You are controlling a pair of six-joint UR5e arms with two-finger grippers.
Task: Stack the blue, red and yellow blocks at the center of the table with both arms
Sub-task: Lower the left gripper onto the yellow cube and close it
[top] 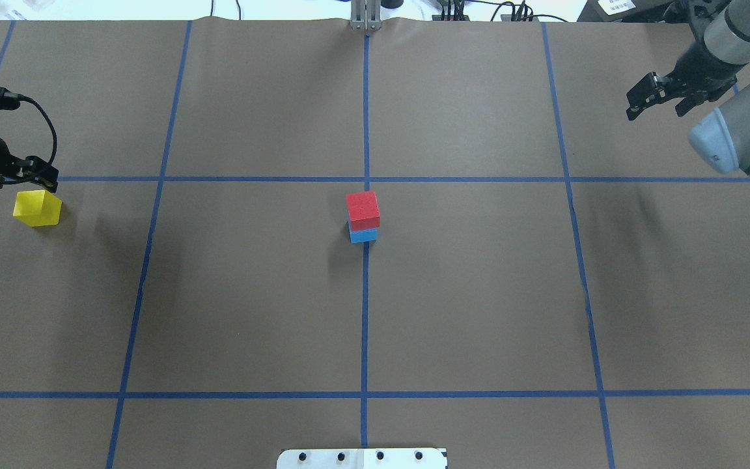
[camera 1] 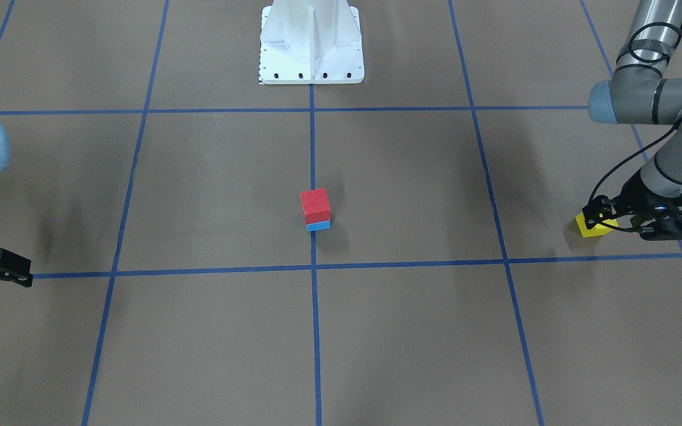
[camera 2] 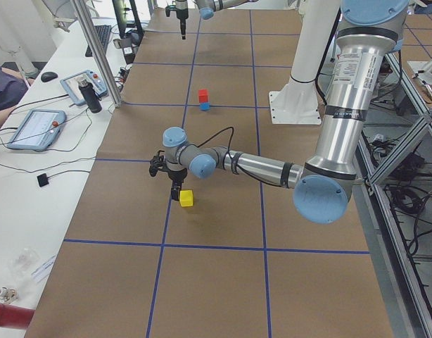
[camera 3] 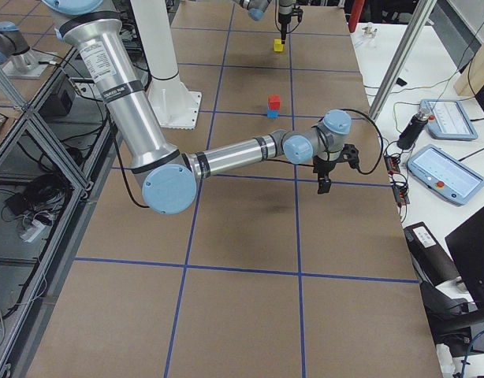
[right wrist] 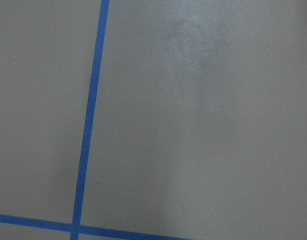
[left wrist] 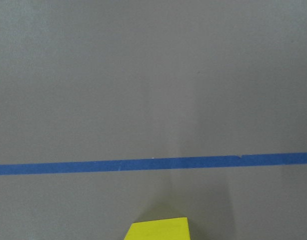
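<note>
**L gripper over yellow block; red-on-blue stack at table centre**

L gripper (top: 27, 179): fingers look apart, nothing clamped. It hangs right over the yellow block (top: 37, 208), which sits on its own on the table (top: 479, 293). Can't tell if a fingertip touches the block's top. L wrist cam shows only the block's top edge and one blue tape line (left wrist: 153, 164).

R gripper (top: 656, 107): fingers apart, empty, up off the surface, well away at the opp. end of the table.

Between the two grippers, well apart from both, the red block (top: 362, 209) sits on the blue block (top: 363, 235), on the centre tape line.

Surface: brown, matte, taped into large squares, w/ soft arm shadows. White pedestal base (camera 1: 311, 44) stands on the robot side of the stack.

Room: white bench (camera 2: 19, 183) along the table's far edge, w/ a pendant tablet (camera 2: 35, 128), cables and alu posts (camera 2: 96, 53).
</note>
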